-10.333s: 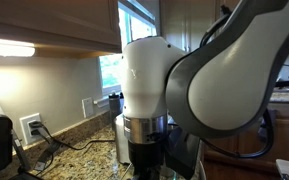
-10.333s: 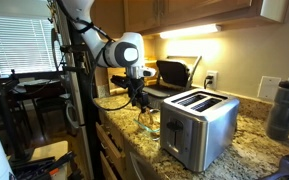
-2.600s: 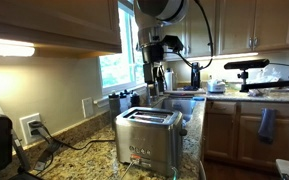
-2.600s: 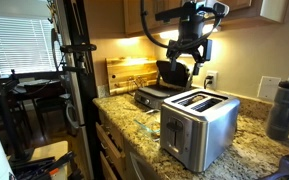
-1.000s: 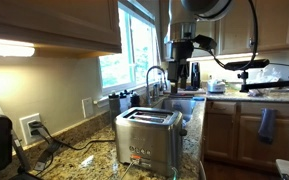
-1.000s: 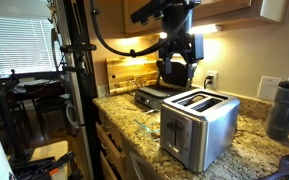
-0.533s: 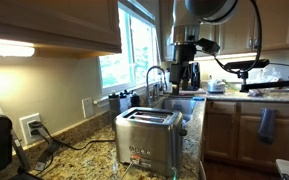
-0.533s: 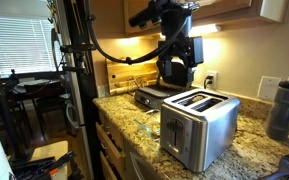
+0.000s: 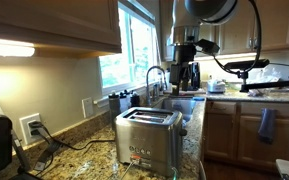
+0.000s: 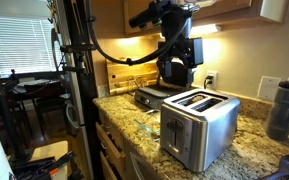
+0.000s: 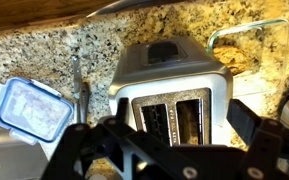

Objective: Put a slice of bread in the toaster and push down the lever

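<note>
The gripper (image 9: 184,80) hung well above the toaster (image 10: 199,125) near the bench's (image 10: 119,112) front edge. Its grip was wide open and empty. No slice of bread was visible and the slots (image 11: 149,120) looked empty, so loading and the push-down apparently remained.

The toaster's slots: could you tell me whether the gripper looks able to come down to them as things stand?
Probably yes. The gripper hangs in open air higher than the toaster, and the wrist view looks down on both slots uncovered, with nothing between.
</note>
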`<state>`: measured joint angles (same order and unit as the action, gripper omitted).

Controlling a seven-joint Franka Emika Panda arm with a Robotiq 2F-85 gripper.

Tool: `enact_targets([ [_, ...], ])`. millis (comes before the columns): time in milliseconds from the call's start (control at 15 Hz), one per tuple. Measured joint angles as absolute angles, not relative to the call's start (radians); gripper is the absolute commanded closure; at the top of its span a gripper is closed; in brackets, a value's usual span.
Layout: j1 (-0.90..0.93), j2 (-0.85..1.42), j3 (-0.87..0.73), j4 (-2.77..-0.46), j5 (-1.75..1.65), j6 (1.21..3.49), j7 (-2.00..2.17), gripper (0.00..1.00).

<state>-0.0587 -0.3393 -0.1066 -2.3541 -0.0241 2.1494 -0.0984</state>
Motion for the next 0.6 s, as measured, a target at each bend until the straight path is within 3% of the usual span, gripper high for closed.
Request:
enact_targets([
  [600,-0.061,-0.394,-0.107,-2.472,-0.028,2.208,-0.107,0.0],
])
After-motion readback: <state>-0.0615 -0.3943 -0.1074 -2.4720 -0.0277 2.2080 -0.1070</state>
